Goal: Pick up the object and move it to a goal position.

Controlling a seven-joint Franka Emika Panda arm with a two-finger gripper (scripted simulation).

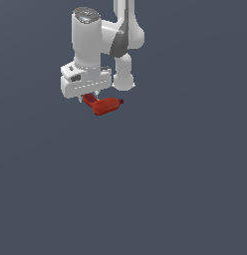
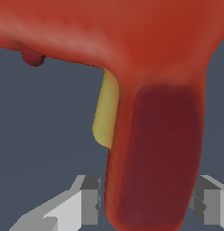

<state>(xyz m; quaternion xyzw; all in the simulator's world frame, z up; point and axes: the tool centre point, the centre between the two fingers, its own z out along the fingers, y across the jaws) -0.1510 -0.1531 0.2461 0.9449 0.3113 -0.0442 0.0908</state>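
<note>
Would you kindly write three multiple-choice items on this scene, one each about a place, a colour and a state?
1. Where is the red drill in the exterior view?
A. directly under the hand
B. far toward the exterior view's right
C. on top of the arm

2. What colour is the drill's trigger?
A. blue
B. yellow
C. white

3. How does the hand stand in the wrist view?
A. fingers on either side of the handle
B. closed on nothing
C. out of sight

Answers: 1 A, the drill sits just beneath the white hand. 2 B, a yellow strip beside the handle. 3 A, grey fingers flank the dark red handle.
</note>
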